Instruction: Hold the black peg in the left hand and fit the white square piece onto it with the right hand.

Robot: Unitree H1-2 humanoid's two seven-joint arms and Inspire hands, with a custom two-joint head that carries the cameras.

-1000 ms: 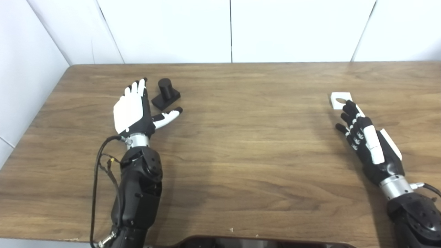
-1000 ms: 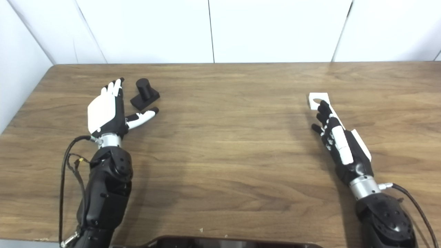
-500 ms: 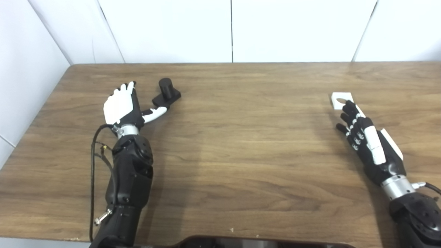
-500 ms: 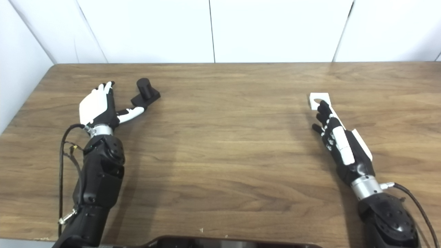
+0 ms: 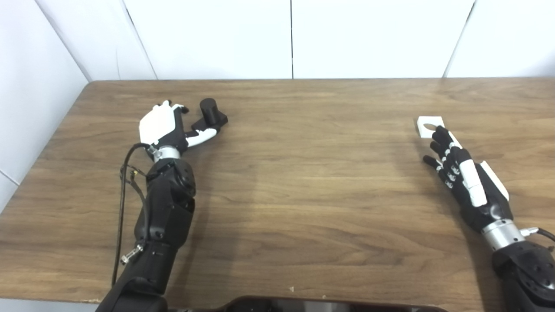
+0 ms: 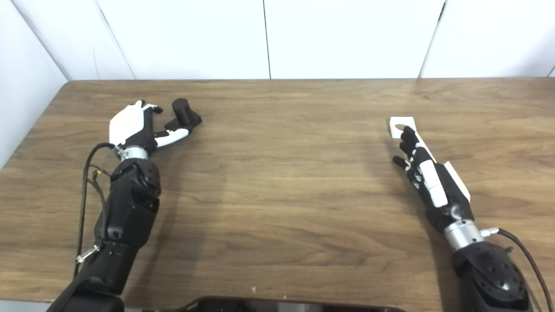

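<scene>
On the left side of the brown worktop [image 5: 303,182] the left hand [image 5: 162,128] lies low, with its white back facing up. Its fingers curl down and away, so their tips are hard to see. The thumb [image 5: 202,137] sticks out to the right and its tip reaches the base of the black peg [image 5: 209,116]. It looks like it touches the base, but that is too small to be sure. The hand is partly open and has nothing in its grip. The peg stands upright on its flat base, just to the right of the hand, on the wood.

Far to the right, the white square piece [image 5: 428,125] lies flat on the worktop. It has a round hole, and dark fingertips [image 5: 438,133] cover part of the hole and its near edge. The right hand [image 5: 464,177] lies stretched out on the near side of it with fingers loosely apart, holding nothing. Whether the tips press on the piece cannot be made out. A dark shape is cut off at the bottom edge.
</scene>
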